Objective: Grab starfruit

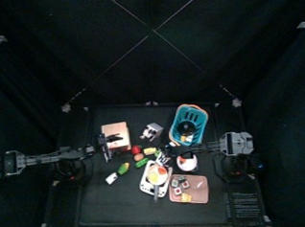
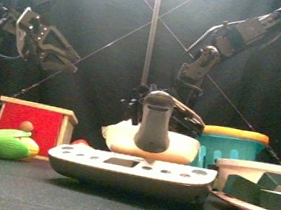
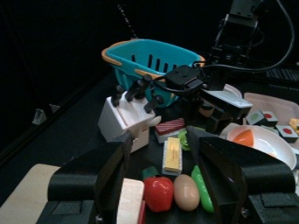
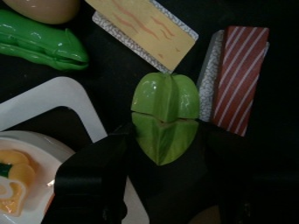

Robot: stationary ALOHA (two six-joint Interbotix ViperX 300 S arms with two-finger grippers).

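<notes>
Lower tip of the starfruit visible between the right fingers, striped slab well inside the picture.

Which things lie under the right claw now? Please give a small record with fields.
view: right wrist
target: starfruit, green, lying flat, directly between the right claw jaws
claw state: jaws open, one on each side of the starfruit, not yet closed on it
beside target: red striped block on one side, white plate edge on the other
beyond target: yellow slab, green pod
left claw: open, away from the starfruit, holding nothing
</notes>
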